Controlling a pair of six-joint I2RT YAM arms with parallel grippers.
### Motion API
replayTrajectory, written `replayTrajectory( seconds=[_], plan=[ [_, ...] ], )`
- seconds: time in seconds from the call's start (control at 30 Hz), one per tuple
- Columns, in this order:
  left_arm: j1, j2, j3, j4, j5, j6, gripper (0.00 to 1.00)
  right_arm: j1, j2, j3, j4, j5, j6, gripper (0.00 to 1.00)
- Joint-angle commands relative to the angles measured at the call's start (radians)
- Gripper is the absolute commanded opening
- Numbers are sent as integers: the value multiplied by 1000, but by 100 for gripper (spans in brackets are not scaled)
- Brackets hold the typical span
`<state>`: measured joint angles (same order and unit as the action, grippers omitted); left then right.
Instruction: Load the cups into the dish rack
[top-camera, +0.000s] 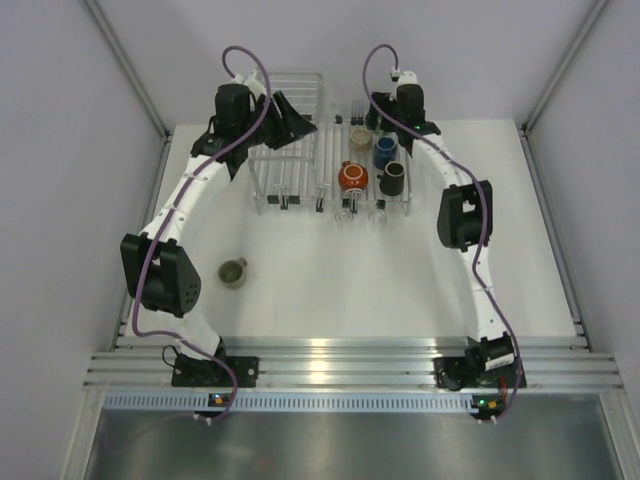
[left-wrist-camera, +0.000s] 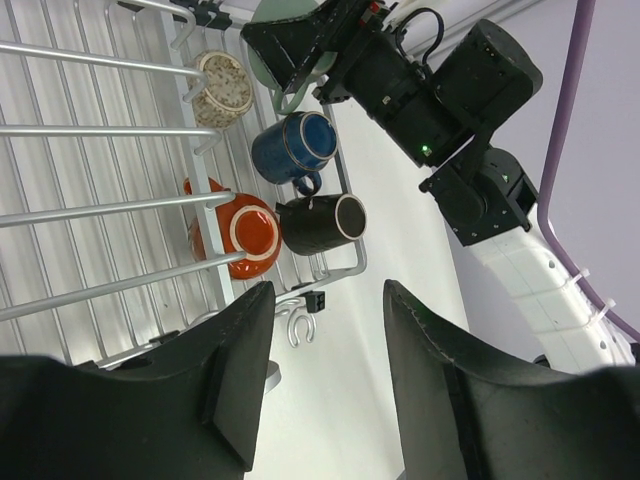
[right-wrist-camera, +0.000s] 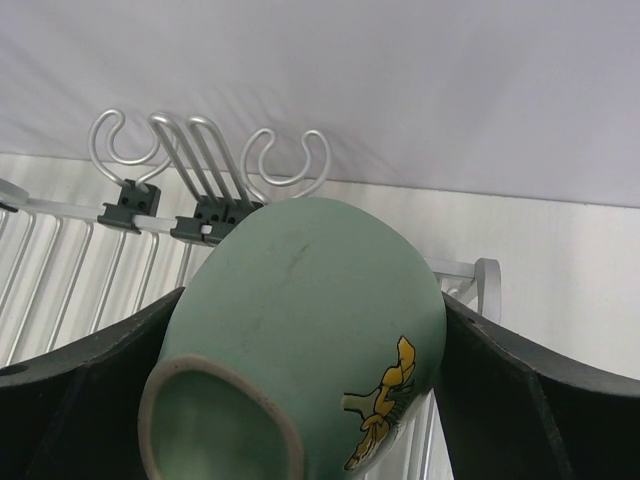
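My right gripper is shut on the mint-teal cup, held tilted over the far end of the dish rack; the left wrist view shows this too. In the rack lie the beige cup, dark blue cup, orange-red cup and brown cup. The olive-grey cup stands on the table near the left arm. My left gripper is open and empty, hovering over the left part of the rack.
A raised wire tier stands over the left half of the dish rack, under my left gripper. Grey walls close in the table on the left, the right and the far side. The right arm reaches over the rack's far end.
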<state>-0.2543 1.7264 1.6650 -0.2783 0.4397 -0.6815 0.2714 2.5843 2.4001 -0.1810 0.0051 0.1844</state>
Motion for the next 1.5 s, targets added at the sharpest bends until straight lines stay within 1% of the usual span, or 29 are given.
replayTrajectory(
  seconds=[0.0,0.53,0.63,0.7,0.73,0.83,0.87,0.9,0.97,1.03,1.13,1.17,1.27,1.37,1.47],
  plan=[
    [10,-10,-13,28,21,-1,53,-6,-4,18,52,-1,-17,0],
    [16,-14,-30,27,36,0,53,-5,8,-1,-9,36,-95,0],
    [16,-13,-31,28,37,-3,53,-3,10,1,-21,42,-105,3],
    [18,-11,-28,27,39,-6,54,-3,10,-1,-26,47,-109,12],
    [18,-10,-28,27,37,-6,54,-3,11,-1,-26,47,-109,15],
    [18,-10,-27,27,39,-9,54,-3,8,-1,-28,50,-111,29],
    [18,-10,-27,28,39,-9,55,-3,5,1,-28,53,-109,37],
    [18,-10,-27,27,39,-9,56,-1,5,1,-25,53,-109,40],
    [18,-10,-27,28,39,-9,56,-3,4,1,-26,55,-112,42],
    [18,-13,-30,27,40,-9,56,-3,4,1,-28,55,-112,41],
    [20,-13,-30,27,41,-10,56,-3,4,5,-49,35,-118,34],
    [18,-13,-28,27,42,-13,56,-1,4,16,-57,21,-123,29],
    [18,-13,-28,27,44,-15,56,-3,0,33,-100,4,-140,24],
    [18,-13,-24,27,44,-16,56,-3,-7,30,-146,1,-149,20],
    [18,-16,-24,27,50,-16,56,-6,-30,1,-153,-1,-151,19]
  ],
)
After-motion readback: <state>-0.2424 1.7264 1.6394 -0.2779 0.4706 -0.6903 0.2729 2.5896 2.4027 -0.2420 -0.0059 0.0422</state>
